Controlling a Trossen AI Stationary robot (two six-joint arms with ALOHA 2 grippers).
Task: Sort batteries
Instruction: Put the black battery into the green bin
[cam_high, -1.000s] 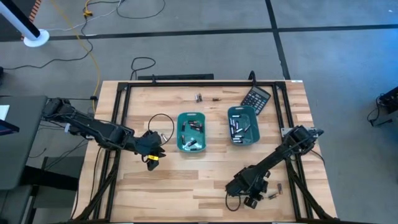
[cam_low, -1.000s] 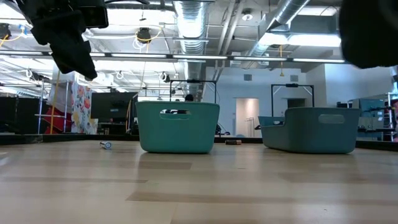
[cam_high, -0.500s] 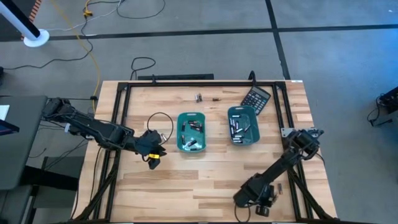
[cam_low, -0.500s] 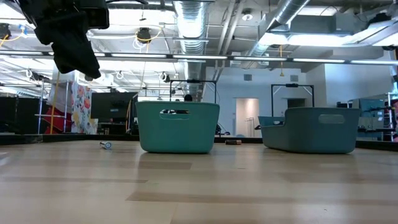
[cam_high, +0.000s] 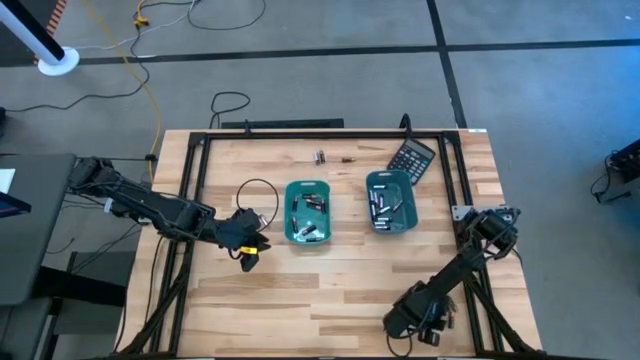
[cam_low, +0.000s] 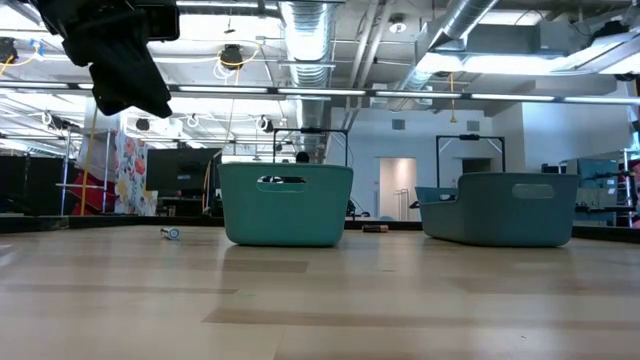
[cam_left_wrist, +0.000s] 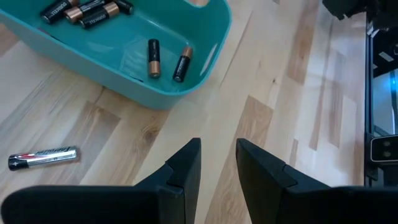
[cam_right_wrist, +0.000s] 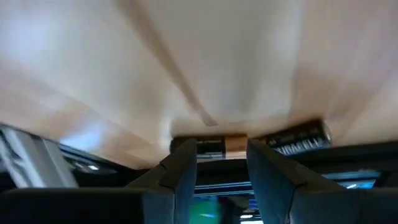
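Pale wooden table beneath two teal trays, grey floor around

A wooden table was seen from above. Two teal trays were set near its centre. A black calculator lay at one o'clock, loose batteries at twelve, and a black cable loop at nine.

Two teal trays, one calculator, two arms
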